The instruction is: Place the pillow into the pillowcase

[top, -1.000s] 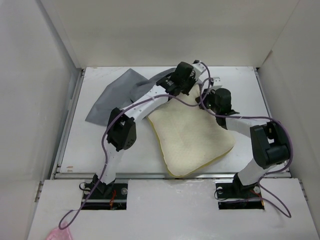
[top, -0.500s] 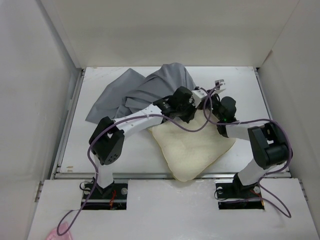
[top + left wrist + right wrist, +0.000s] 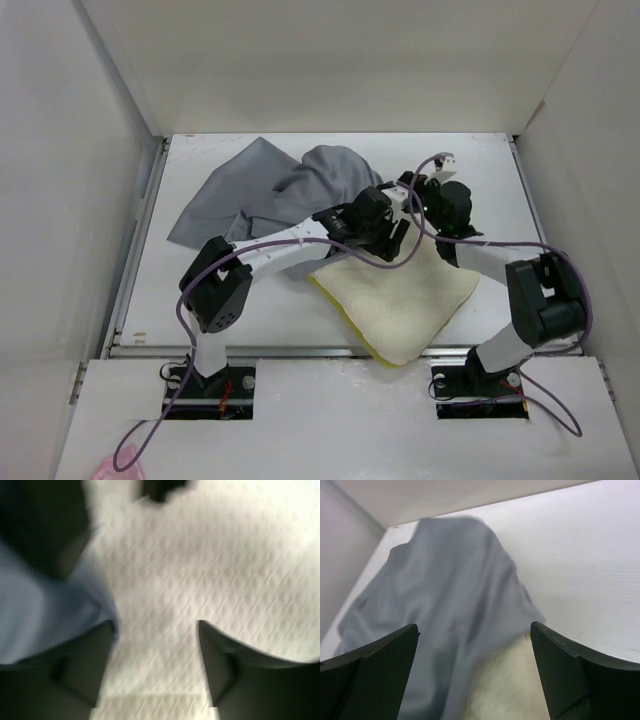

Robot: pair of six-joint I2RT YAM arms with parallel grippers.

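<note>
The cream pillow [image 3: 410,300] lies on the table at centre right, its yellow edge toward the front. The grey pillowcase [image 3: 270,190] is bunched at the back left, its near edge draped over the pillow's far end. My left gripper [image 3: 397,228] hovers open just over the pillow's far part; in the left wrist view the quilted pillow [image 3: 210,565] fills the gap of the left gripper [image 3: 155,624], with the pillowcase [image 3: 45,615] by the left finger. My right gripper [image 3: 412,192] is open too. Its view shows the right gripper [image 3: 474,626] facing the pillowcase [image 3: 445,595] above the pillow [image 3: 510,685].
White walls close in the table [image 3: 480,160] at the back and both sides. Purple cables loop around both arms above the pillow. A metal rail [image 3: 300,348] runs along the table's near edge.
Both grippers, shut a second ago, have opened. The pillowcase was lifted from flat into a mound and now lies draped over the pillow's far end. The pillow has shifted toward the right front.
</note>
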